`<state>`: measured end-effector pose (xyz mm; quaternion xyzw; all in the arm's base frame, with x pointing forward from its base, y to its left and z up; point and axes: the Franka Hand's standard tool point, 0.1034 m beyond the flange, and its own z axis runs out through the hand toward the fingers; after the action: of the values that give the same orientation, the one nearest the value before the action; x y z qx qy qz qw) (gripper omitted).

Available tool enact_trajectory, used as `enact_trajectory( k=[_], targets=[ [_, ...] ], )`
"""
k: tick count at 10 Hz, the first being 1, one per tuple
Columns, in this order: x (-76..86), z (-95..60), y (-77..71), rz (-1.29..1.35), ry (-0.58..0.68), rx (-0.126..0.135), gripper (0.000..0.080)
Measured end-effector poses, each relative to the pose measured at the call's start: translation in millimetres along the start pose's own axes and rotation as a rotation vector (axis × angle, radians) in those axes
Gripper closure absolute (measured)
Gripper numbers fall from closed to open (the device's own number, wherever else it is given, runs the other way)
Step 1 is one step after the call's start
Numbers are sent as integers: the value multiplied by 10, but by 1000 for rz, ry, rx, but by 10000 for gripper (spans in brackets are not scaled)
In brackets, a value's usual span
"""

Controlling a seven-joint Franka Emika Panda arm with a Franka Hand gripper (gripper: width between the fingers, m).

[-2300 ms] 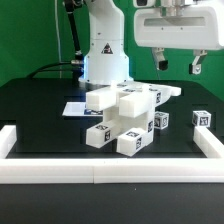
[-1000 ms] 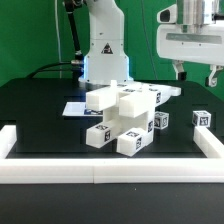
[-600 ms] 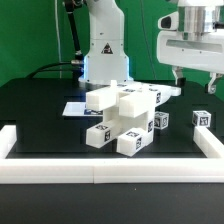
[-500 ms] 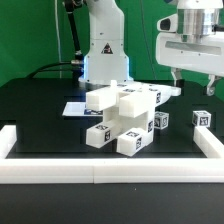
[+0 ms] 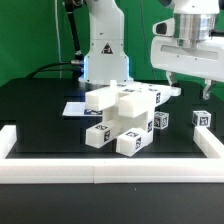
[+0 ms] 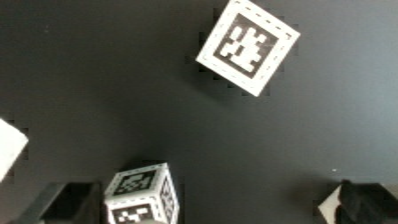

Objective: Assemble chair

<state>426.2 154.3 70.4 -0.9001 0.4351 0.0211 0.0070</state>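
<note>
A partly assembled white chair with marker tags lies at the table's middle. Two small tagged white blocks stand on the exterior view's right of the chair, one near it (image 5: 161, 120) and one farther out (image 5: 202, 118). My gripper (image 5: 186, 88) hangs open and empty above the table, over these small blocks. In the wrist view the gripper (image 6: 214, 205) is open, with a small tagged block (image 6: 143, 195) far below between the fingertips, nearer one finger (image 6: 63, 200). Another tagged white piece (image 6: 249, 48) lies farther off.
A low white wall (image 5: 110, 171) borders the black table at the front and on both sides. The marker board (image 5: 74, 107) lies behind the chair on the exterior view's left. The robot's base (image 5: 105, 50) stands at the back.
The gripper has moved down and toward the exterior view's right, staying open. The parts have not moved.
</note>
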Motion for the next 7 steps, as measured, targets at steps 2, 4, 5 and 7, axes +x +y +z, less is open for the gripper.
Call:
enact_trajectory(
  k=[2,4,5,7],
  targets=[
    [49,13,26,-35,1,-5,150],
    [165,-11,40,-70,7,-1,150],
    [207,-23,40,-78,9,1,150],
    [271,-44,37,-87,13,5,150]
  ],
)
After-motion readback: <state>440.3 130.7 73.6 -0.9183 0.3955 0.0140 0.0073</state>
